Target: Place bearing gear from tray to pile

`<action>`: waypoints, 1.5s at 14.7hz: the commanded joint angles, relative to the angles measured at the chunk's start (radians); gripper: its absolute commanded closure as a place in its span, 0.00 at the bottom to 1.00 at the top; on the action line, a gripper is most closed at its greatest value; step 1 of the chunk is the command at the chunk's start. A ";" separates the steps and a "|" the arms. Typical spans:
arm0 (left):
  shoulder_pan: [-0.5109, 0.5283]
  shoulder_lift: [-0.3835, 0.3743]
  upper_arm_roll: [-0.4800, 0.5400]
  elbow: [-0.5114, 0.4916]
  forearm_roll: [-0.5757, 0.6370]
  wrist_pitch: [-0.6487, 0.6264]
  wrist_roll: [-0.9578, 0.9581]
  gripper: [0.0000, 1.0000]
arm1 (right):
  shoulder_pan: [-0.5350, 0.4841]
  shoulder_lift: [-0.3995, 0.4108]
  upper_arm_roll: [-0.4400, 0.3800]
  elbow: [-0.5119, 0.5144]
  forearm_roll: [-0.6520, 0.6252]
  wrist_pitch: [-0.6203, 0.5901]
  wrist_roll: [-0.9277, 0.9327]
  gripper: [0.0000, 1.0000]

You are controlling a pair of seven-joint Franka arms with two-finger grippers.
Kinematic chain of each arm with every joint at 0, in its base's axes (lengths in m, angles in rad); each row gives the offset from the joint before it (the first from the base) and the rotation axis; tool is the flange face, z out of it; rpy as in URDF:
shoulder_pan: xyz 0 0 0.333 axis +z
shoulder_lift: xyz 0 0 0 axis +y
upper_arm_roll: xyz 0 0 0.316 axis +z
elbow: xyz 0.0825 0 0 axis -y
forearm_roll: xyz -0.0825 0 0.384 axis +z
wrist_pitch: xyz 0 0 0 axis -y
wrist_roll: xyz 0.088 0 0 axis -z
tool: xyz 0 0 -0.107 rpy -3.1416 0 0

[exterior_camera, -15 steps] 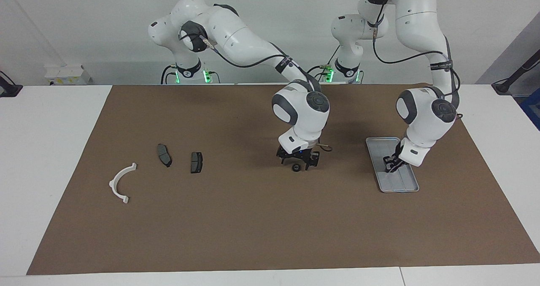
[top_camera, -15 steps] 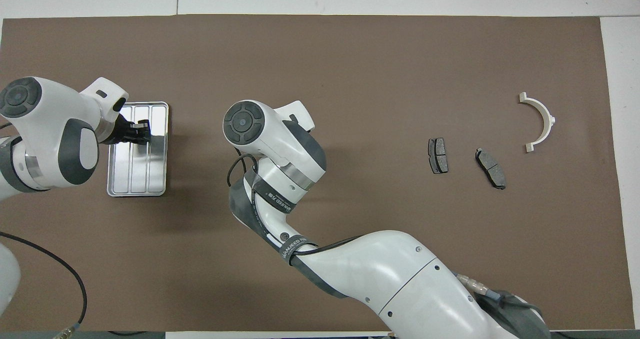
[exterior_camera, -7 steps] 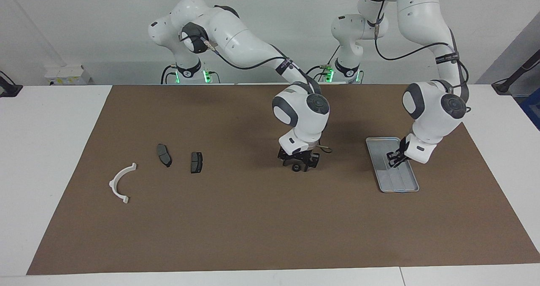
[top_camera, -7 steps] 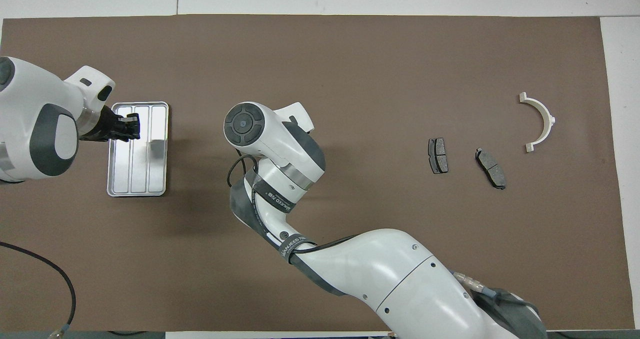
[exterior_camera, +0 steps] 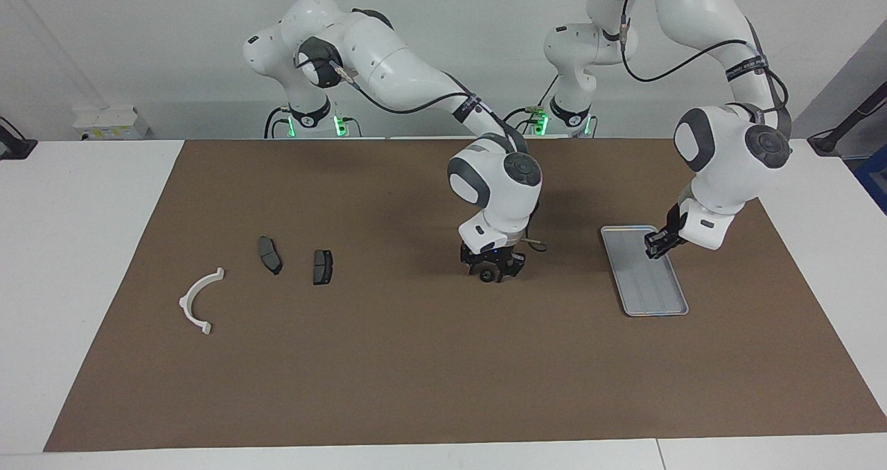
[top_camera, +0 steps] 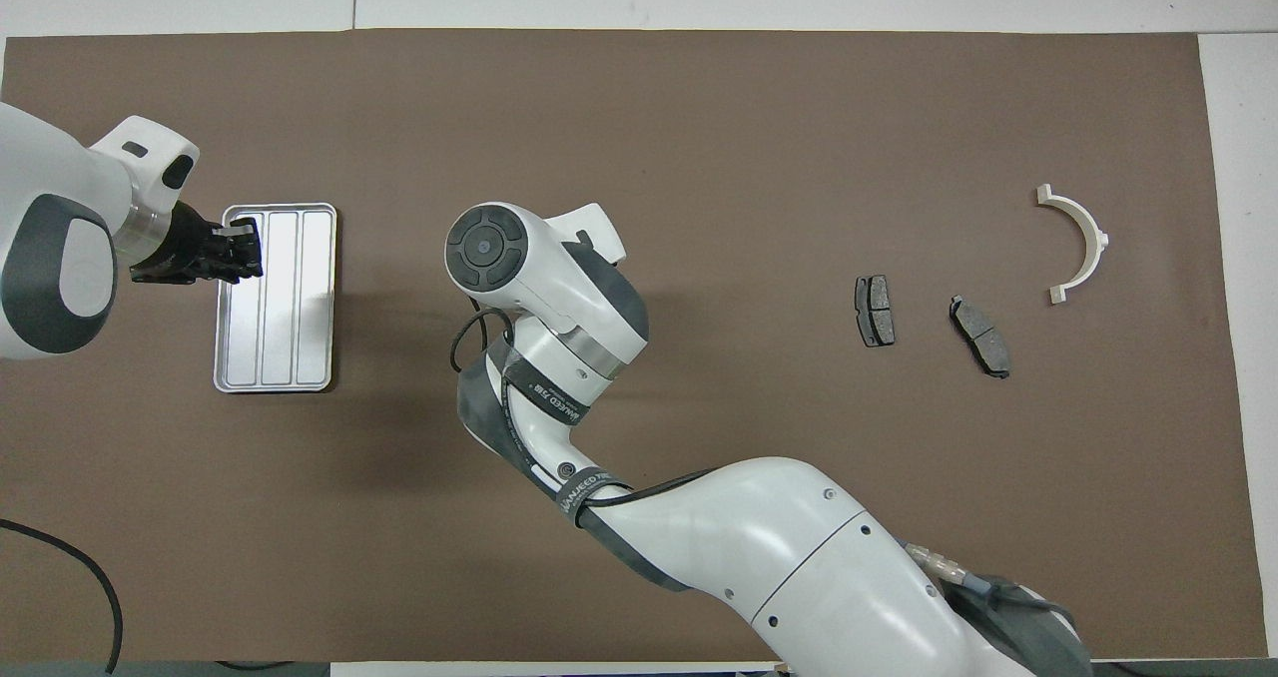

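My right claw is closing on the bearing gear low over the desk, between tray and brake pads; my left claw, state unreadable, hangs over the tray.

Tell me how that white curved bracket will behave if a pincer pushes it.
The bracket looks like thin, rigid plastic, so probably light and apt to slide on the brown mat. It lies flat, so rolling seems unlikely. Pushed at one end, the open arc would likely pivot rather than travel straight.
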 commanded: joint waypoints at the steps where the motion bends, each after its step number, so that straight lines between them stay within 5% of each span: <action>1: -0.003 -0.007 0.001 0.006 0.005 -0.022 -0.023 1.00 | 0.000 0.017 -0.002 0.017 -0.024 0.014 0.027 0.50; 7: -0.023 -0.011 -0.005 0.018 0.005 -0.031 -0.085 1.00 | 0.000 0.017 -0.002 0.017 -0.050 0.028 0.012 0.76; 9: -0.026 -0.011 -0.007 0.020 0.004 -0.031 -0.104 1.00 | -0.002 0.016 -0.001 0.017 -0.053 0.026 0.012 0.78; 12: -0.034 -0.010 -0.008 0.030 0.002 -0.033 -0.118 1.00 | -0.009 0.012 -0.001 0.017 -0.053 0.022 -0.009 0.98; 22: -0.207 0.007 -0.007 0.033 -0.006 0.040 -0.411 1.00 | -0.310 -0.075 0.027 0.031 0.063 -0.021 -0.477 0.99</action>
